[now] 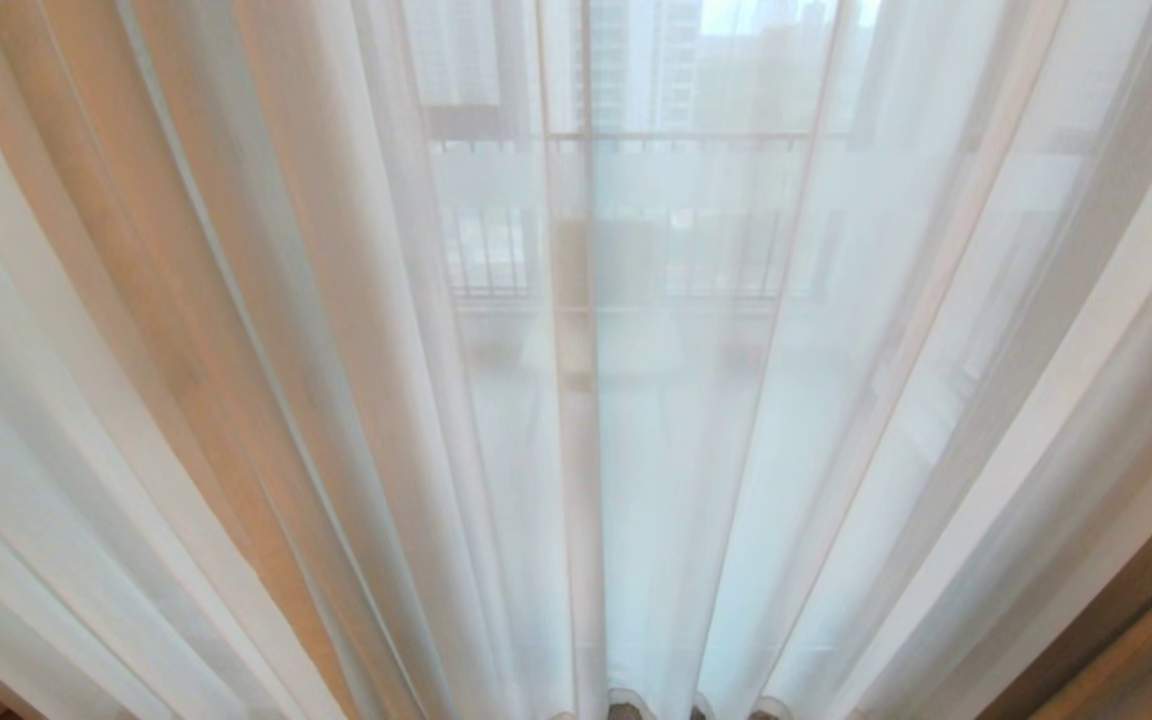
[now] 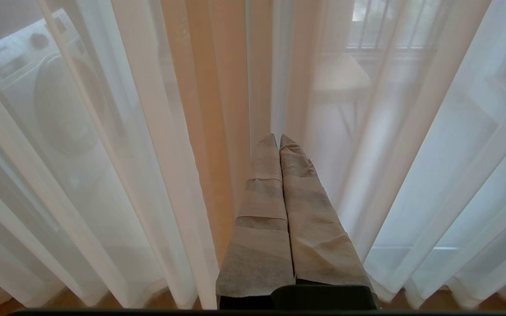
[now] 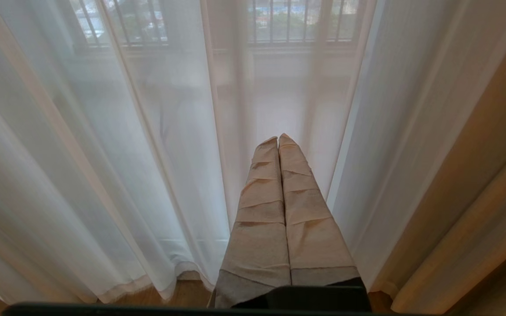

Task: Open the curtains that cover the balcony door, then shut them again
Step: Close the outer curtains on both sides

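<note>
The curtains (image 1: 336, 400) hang drawn across the whole head view: a thin white see-through layer in long folds, with a warm beige fold (image 1: 186, 300) at the left and thick cream-beige cloth (image 3: 477, 197) at the right edge. The balcony door is covered by them, and only blurred shapes show through. Neither arm appears in the head view. My left gripper (image 2: 278, 137) is shut and empty, its tape-wrapped fingers pointing at the folds a short way off. My right gripper (image 3: 278, 137) is also shut and empty, just short of the sheer cloth.
Through the sheer layer I see a washing machine (image 2: 55, 101), a small pale table (image 2: 341, 77) and a window with railing bars (image 3: 297, 22). The curtain hems brush a wooden floor (image 3: 156, 294).
</note>
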Tool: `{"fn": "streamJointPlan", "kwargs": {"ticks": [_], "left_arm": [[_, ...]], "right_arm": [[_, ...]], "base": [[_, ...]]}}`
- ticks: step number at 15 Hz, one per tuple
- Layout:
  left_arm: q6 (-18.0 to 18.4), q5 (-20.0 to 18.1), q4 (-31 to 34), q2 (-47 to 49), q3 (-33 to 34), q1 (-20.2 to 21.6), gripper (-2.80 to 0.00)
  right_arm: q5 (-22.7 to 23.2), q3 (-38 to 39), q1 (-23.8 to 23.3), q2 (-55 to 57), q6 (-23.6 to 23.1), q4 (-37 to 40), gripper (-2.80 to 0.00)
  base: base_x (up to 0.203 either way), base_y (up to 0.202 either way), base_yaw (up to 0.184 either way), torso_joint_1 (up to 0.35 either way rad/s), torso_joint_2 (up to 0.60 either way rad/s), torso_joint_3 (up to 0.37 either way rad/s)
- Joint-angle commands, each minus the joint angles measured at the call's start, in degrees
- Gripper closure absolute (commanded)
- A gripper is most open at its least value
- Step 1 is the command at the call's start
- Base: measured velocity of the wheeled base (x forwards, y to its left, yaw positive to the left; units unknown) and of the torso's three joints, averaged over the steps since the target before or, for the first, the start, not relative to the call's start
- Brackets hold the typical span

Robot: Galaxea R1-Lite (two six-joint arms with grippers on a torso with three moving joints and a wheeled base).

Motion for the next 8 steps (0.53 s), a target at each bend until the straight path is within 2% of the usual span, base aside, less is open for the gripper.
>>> {"fn": "streamJointPlan", "kwargs": {"ticks": [1, 5, 8], "left_arm": [[0.04, 0.02, -0.05, -0.1, 0.01, -0.01, 0.0], [-0.05, 0.02, -0.06, -0.1, 0.01, -0.01, 0.0], [-0.05, 0.02, -0.13, -0.1, 0.01, -0.01, 0.0]], "right_arm": [[-0.01, 0.0, 0.0, 0.07, 0.02, -0.04, 0.0], [-0.01, 0.0, 0.0, 0.07, 0.02, -0.04, 0.0], [-0.01, 0.0, 0.0, 0.07, 0.02, -0.04, 0.0]], "base": [[0.0, 0.0, 0.0, 0.0, 0.0, 0.0], [0.001, -0.019, 0.0, 0.001, 0.0, 0.001], [0.001, -0.161, 0.003, 0.003, 0.0, 0.003]]}}
